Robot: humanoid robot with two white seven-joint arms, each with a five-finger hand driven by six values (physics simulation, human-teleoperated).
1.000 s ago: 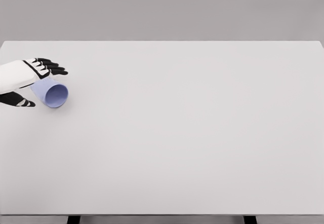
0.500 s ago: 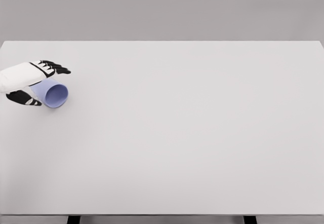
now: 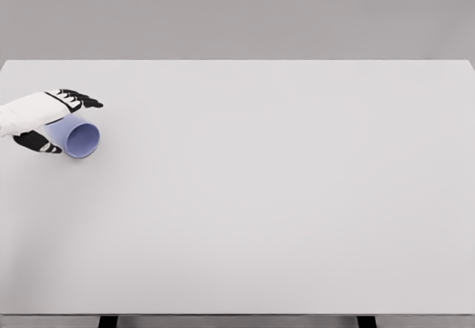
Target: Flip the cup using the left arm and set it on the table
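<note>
Head view: the cup, a pale blue tumbler, lies on its side at the far left of the table, with its open mouth turned toward the near right. The left robot hand enters from the left edge and is set around the cup body: the four black fingers reach over the far upper side of the cup, and the thumb lies along the near side, just beside the wall. The digits bracket the cup, but the view does not show whether they press on it, so a secured grip cannot be confirmed. Risks from here: the cup is a round body resting on its side, so an uneven closing of the fingers can roll it to the right and out of the grasp. A grip taken too close to the closed end can let the cup pivot or slip during the flip. The cup sits close to the left table edge, so a push to the left may send it off the table. Pose: the palm faces down and to the right over the cup, with the wrist low and the white forearm roughly level with the table surface. The right arm is not visible in this view.
</note>
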